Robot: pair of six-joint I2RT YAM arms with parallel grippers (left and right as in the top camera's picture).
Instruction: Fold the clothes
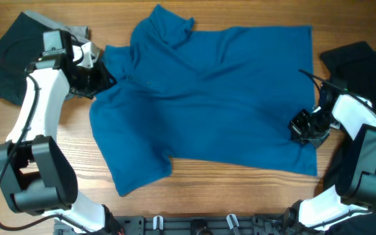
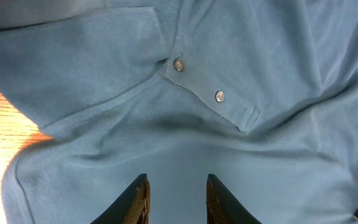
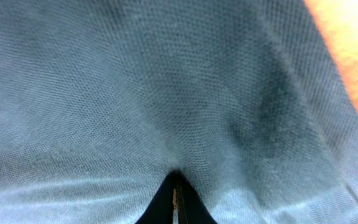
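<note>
Blue shirt [image 1: 207,91], one, between two dark garments [image 1: 5,55].

1. The blue shirt [image 1: 207,98] covers the middle of the table [image 1: 227,192]; one sleeve reaches the far edge.
2. Bare wood is open along the near edge, in front of the shirt's side, and in thin strips at the far edge beside the sleeve.
3. A dark garment [image 1: 5,55] fills the far left corner; black cloth [image 1: 361,62] lies along the right edge.
4. The left arm [image 1: 41,104] crosses the left side; the right arm [image 1: 354,114] stands at the near right corner.
</note>
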